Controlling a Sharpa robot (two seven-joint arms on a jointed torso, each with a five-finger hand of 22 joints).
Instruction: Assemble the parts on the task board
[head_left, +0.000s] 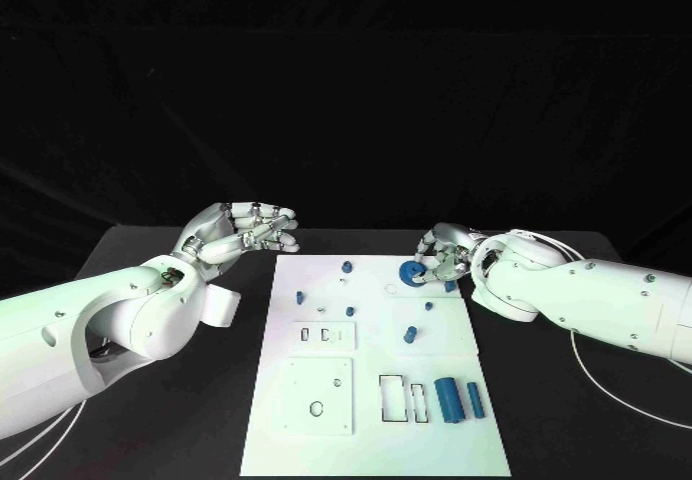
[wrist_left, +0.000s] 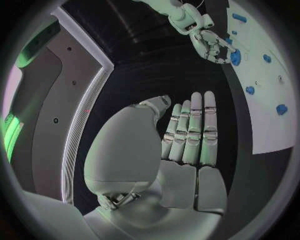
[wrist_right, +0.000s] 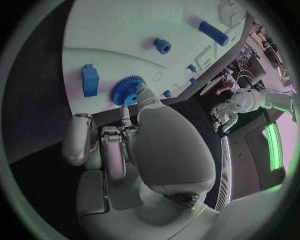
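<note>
Head view gives you the white rectangular task board (head_left: 378, 400) lying in the middle of the black table (head_left: 159, 420), with your robot's two arms reaching in from either side. Your right hand (head_left: 447, 258) sits at the board's far right corner, its fingers closed around a blue toothed gear wheel (head_left: 414, 272) that is held above the board surface. In the right wrist view you can see that same blue gear (wrist_right: 128, 90) with a fingertip (wrist_right: 145, 95) pressed against its rim, and a small blue rectangular block (wrist_right: 90, 80) standing just beside it on the white plate. A short blue cylinder with a hole (wrist_right: 162, 46) lies further along the board, and a longer blue bar (wrist_right: 213, 33) beyond that.

Your left hand (head_left: 242, 232) hovers off the board, above the bare table beside its far left edge, holding nothing; the fingers look loosely curled in the head view. From the left wrist view the palm (wrist_left: 181, 150) faces you with its fingers (wrist_left: 201, 125) straight and side by side, nothing between them.

Near you on the board, two blue cylinders (head_left: 449, 399) lie side by side next to a rectangular cut-out (head_left: 404, 397). Several small blue pegs (head_left: 348, 267) stand scattered across the far half.
</note>
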